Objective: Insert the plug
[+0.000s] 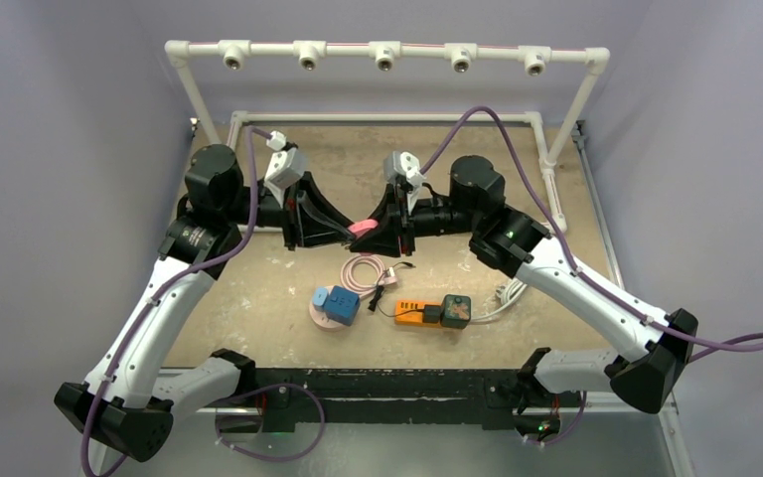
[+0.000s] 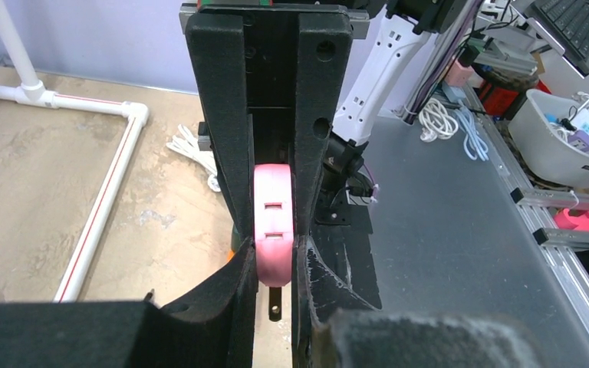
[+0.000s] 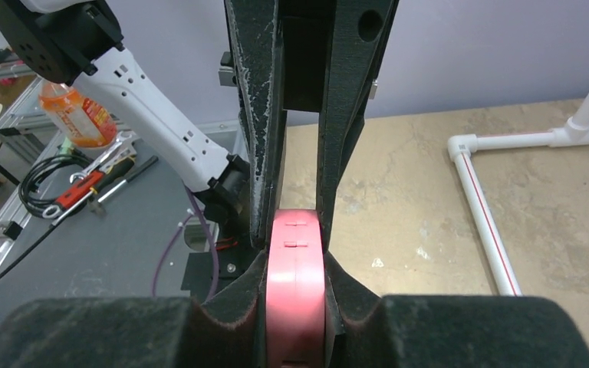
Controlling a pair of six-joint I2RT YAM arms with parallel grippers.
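Across the tan tabletop (image 1: 268, 298) you've got a white pipe frame (image 1: 348, 47) standing along the 12 o'clock edge. The left arm (image 1: 159, 318) comes in from 7 o'clock and the right arm (image 1: 586, 288) from 4 o'clock, and they meet nose to nose just to the 12 o'clock side of centre.

The left tool (image 1: 346, 233) and right tool (image 1: 374, 231) are both clamped on the same pink plug (image 1: 363, 228), one from 9 o'clock and one from 3. Both wrist views show the foam fingers pressed flat on its sides. So the plug is held up between the two tools, not in anything yet.

At 5 o'clock from the plug an orange power strip (image 1: 412, 312) lies on the tabletop, with a dark cube (image 1: 455, 310) at its 3 o'clock end. At 7 o'clock a blue block (image 1: 338, 303) sits on a pink disc (image 1: 316, 316). A pink cable coil (image 1: 363, 270) lies at 6 o'clock, right under the plug. In the left wrist view one metal prong (image 2: 274, 303) pokes out of the plug's near end.
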